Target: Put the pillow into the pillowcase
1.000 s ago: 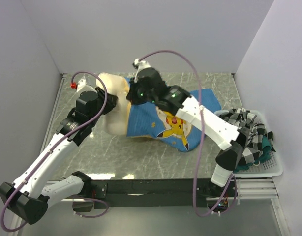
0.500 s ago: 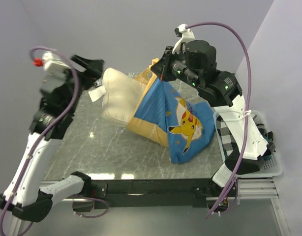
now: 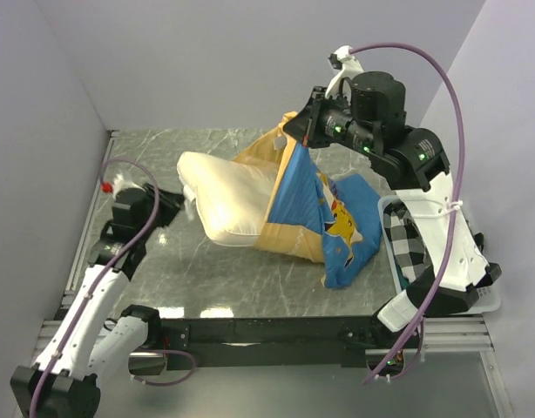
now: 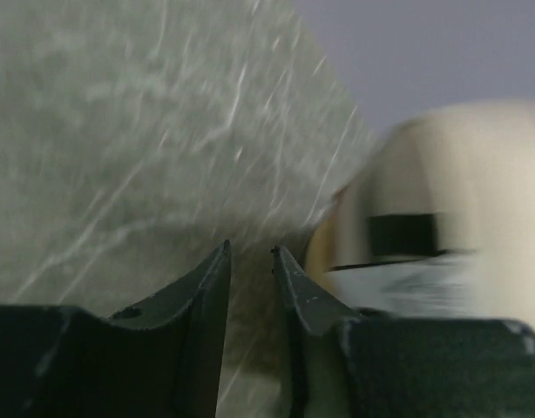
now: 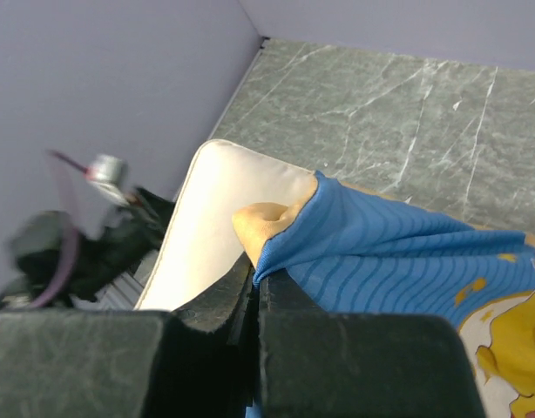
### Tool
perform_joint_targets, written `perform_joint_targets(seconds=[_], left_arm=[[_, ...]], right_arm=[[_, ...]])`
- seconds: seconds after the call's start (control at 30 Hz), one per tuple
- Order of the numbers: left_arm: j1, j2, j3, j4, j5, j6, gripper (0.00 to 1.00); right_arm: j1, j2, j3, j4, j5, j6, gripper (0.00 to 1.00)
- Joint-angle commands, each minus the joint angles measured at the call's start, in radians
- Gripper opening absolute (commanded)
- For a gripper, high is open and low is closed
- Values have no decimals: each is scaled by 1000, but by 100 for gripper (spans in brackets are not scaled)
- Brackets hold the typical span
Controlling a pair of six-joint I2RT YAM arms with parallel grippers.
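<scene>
Overhead view of a grey marbled desk (image 3: 250, 279) with two robot arms.

Near the middle, the pillow (image 3: 224, 196), cream-white and plump, lying on the desk. Right end tucked inside the mouth of the pillowcase (image 3: 294, 196), left part bare.

Pillowcase blue with a yellow cartoon character on the facing side, mustard-yellow along the lining and lower edge. Upper hem pulled up into a peak. Far end slumped on the desk beside a white basket (image 3: 491, 302). In the basket, a black-and-white checked cloth (image 3: 407, 248).

At the peak, the right gripper (image 3: 307, 139), raised well above the desk, jaws pressed fully together on the hem of the pillowcase. From its wrist camera: blue ribbed fabric (image 5: 381, 252) and a fold of yellow lining clamped between the dark jaws, with the pale edge of the pillow (image 5: 211, 209) just beyond.

Low at the left, the left gripper (image 3: 182, 202), just beside the bare left corner of the pillow. From its wrist camera: jaws a narrow slit apart, nothing between them, only desk showing through the gap. Pillow (image 4: 477, 174) and a white tag (image 4: 407, 274) blurred to the right. Contact with the pillow impossible to tell.
</scene>
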Motion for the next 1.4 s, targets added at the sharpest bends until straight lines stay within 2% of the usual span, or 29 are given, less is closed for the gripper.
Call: perform_joint_targets(seconds=[0.0, 0.1, 0.17, 0.2, 0.3, 0.6, 0.73, 0.87, 0.97, 1.0, 1.07, 1.1, 1.13, 1.27, 1.37], left_arm=[[-14, -3, -108, 237, 214, -143, 35], [-101, 23, -111, 323, 192, -165, 46], [-172, 72, -63, 334, 171, -159, 52], [-194, 118, -42, 334, 162, -155, 58], [-270, 192, 39, 372, 123, -145, 63], [-410, 408, 168, 420, 88, -137, 66], [-496, 520, 321, 371, 61, -103, 68], [-553, 611, 408, 345, 13, -111, 67], [-577, 666, 446, 314, -4, -120, 59], [-577, 674, 461, 297, -12, -119, 46], [-577, 664, 475, 270, -53, -97, 31], [-577, 645, 496, 227, -71, -83, 11], [-567, 634, 519, 193, -90, -44, 2], [-504, 566, 680, 46, -122, 87, 1], [-438, 552, 906, -104, -91, 185, 1]], right_arm=[[-22, -94, 23, 175, -34, 15, 0], [-23, -97, 32, 170, -39, 17, 0], [-25, -99, 30, 164, -34, 16, 0], [-25, -105, 27, 164, -32, 14, 0], [-29, -115, 21, 159, -26, 11, 0], [-48, -135, 15, 155, -29, 14, 0], [-57, -143, 14, 155, -34, 16, 0], [-66, -132, 29, 152, -48, 19, 0], [-71, -128, 23, 147, -49, 17, 0], [-74, -129, 20, 147, -49, 14, 0], [-83, -132, 15, 144, -43, 8, 0], [-86, -134, 17, 141, -40, 5, 0], [-89, -134, 17, 141, -34, -1, 0], [-117, -120, 9, 147, -8, -11, 0], [-153, -88, 6, 144, 21, -15, 0]])
